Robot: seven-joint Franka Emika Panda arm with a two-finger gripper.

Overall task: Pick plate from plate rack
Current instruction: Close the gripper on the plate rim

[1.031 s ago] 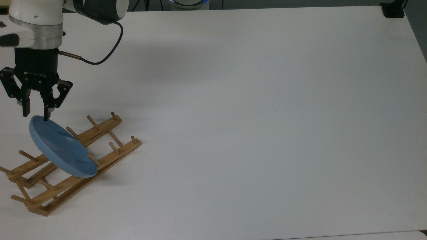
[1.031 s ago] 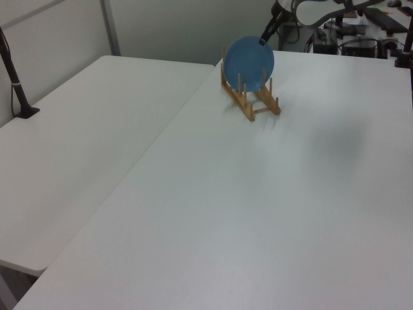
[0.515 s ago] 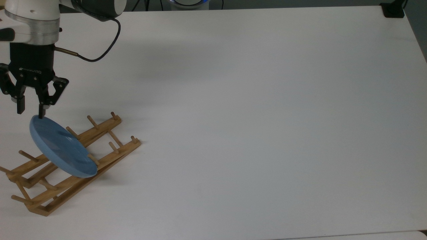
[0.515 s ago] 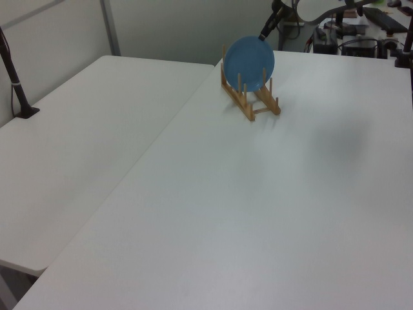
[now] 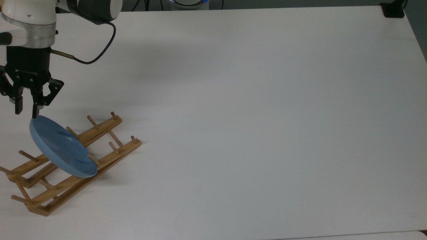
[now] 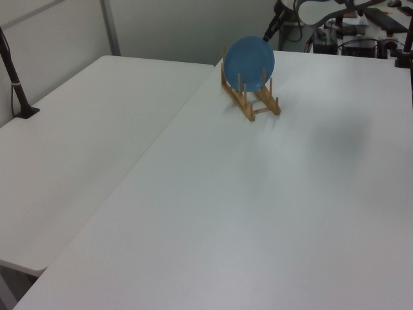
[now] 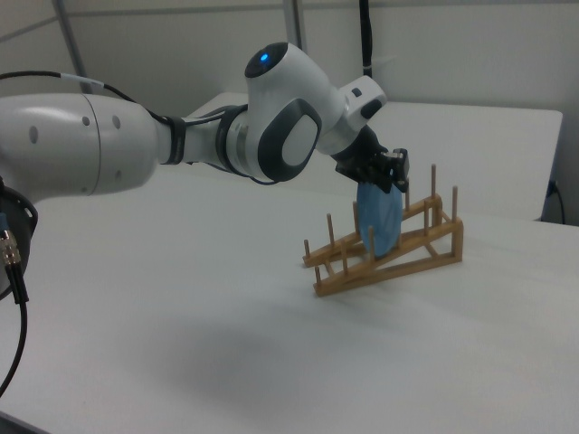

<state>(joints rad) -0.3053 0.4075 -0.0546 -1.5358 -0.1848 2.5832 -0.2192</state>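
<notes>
Hovering at the plate's upper edge, the gripper [image 5: 25, 111] on the white Panda arm [image 7: 181, 145] hangs with its two black fingers parted by a narrow gap and nothing between them; in the top view the finger nearer the rack looks to touch or nearly touch the rim at about 11 o'clock of the plate, the other just outside it. The blue plate [image 5: 61, 146] stands on edge in the wooden plate rack [image 5: 110, 146], leaning between dowel pegs near the rack's middle, at roughly 8 o'clock of the white table [image 5: 250, 116] in the top view. The left view shows the plate [image 6: 249, 62] upright in the rack [image 6: 253, 98] at the table's far side. The grasp appears not yet made. With the fingers sitting so close to the rim's very end, a closing pinch could slip off the glossy edge, or a finger pressing down on the rim could tip the plate against the pegs and drag the light rack across the table.
</notes>
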